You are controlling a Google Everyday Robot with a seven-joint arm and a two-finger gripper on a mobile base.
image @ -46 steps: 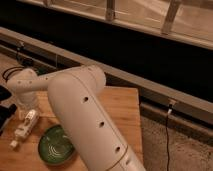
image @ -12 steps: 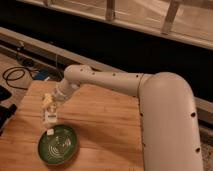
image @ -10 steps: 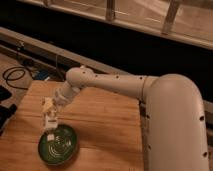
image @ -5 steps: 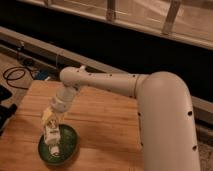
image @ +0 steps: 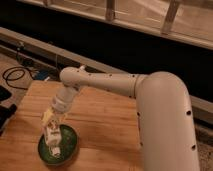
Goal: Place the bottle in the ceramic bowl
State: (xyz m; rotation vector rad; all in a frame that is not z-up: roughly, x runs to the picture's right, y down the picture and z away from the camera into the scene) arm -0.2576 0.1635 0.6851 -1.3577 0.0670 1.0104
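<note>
Gripper [image: 51, 121] over glazed ceramic bowl [image: 69, 145], white plastic bottle [image: 52, 137], wooden table [image: 100, 122]

Pretty dim scene overall, and everything is tinted warm orange. The most light is caught by the white arm [image: 160, 105] and the wooden table [image: 105, 125], while a near-black band is left behind them. A paler, washed-out strip is seen along the top edge. The gripper [image: 51, 131], hanging over the ceramic bowl [image: 70, 145], is half shaded, and the bottle [image: 53, 137] in its fingers is pale but still shows some shading.
</note>
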